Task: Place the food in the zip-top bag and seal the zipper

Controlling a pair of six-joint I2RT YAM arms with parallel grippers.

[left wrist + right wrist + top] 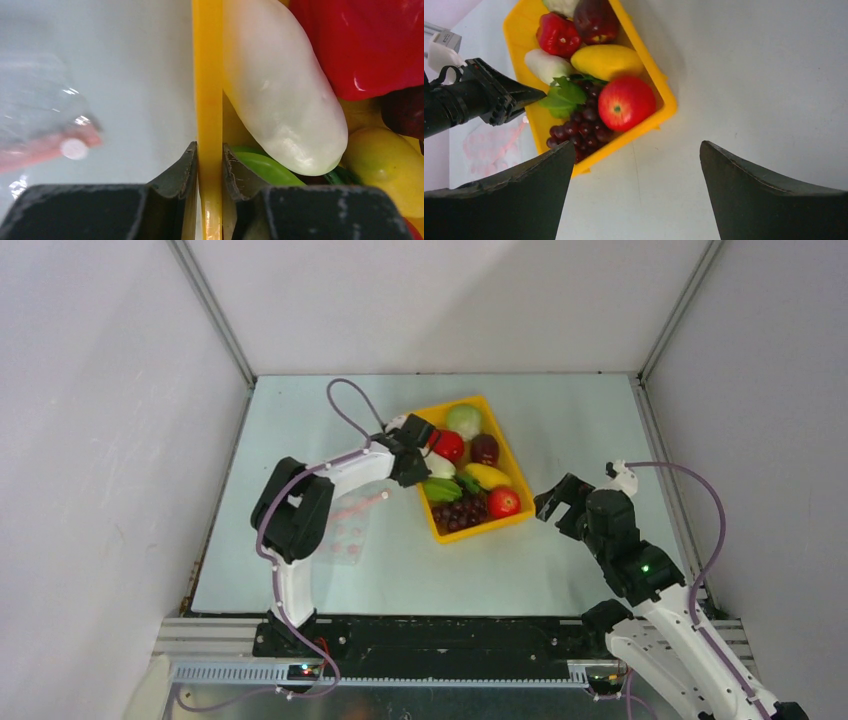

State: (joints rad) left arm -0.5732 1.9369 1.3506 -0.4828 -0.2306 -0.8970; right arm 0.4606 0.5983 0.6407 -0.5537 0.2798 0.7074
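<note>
Food (485,476): judged light, hard, slick plastic toys, heaped in the yellow tray (485,527); best gripped across each piece's middle. Zip-top bag (350,530), floppy, lies flat to the left. Left gripper (210,165) pinches the tray's left wall; right gripper (636,147) gapes empty, right.

Two arms (300,505), one yellow tray (513,462), one clear bag (348,530), about eight toy food pieces (503,502).
</note>
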